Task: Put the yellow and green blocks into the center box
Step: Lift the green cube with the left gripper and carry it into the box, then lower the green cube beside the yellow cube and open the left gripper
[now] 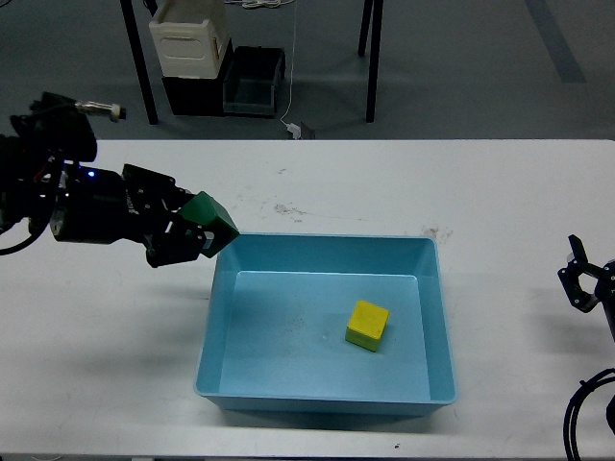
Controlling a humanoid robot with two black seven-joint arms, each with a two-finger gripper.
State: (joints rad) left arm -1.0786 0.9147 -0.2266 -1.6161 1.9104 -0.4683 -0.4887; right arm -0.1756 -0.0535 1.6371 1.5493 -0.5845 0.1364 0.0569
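Note:
My left gripper [195, 230] is shut on a green block [211, 217] and holds it in the air just left of the blue box's [327, 248] far left corner. A yellow block [367, 324] lies inside the box, right of its middle. My right gripper [579, 279] is open and empty near the table's right edge, well clear of the box.
The box sits mid-table on a white table [404, 182]. Beyond the far edge, on the floor, stand a cream and black container [189, 48], a dark bin [254, 79] and two black table legs [140, 67].

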